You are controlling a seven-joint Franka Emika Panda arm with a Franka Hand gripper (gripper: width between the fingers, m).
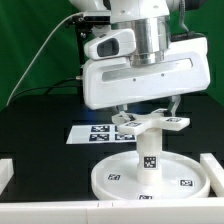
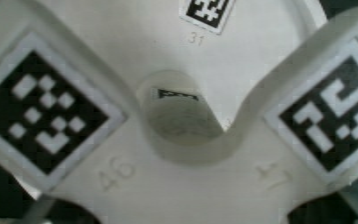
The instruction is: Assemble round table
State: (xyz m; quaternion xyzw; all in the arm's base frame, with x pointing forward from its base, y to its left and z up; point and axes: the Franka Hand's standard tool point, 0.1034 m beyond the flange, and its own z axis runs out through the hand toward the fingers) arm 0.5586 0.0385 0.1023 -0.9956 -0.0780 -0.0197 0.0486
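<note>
The arm hangs straight down over the near tabletop point(image 1: 40, 115), its claw point(image 1: 148, 113) closing around the cross-shaped base point(image 1: 150, 122) — held level atop the upright post point(image 1: 148, 152), which stands in the round disc point(image 1: 150, 178). The marker board point(image 1: 85, 132) lies farther back.

The arm's end is a broad white housing point(image 1: 140, 80) with rounded corners and a smooth, glossy shell. Above it rises a silver-grey metal cylinder point(image 1: 150, 38), beside a smaller white block with a dark window point(image 1: 108, 45). A thin pale cable point(image 1: 40, 52) trails away from the upper body.
</note>
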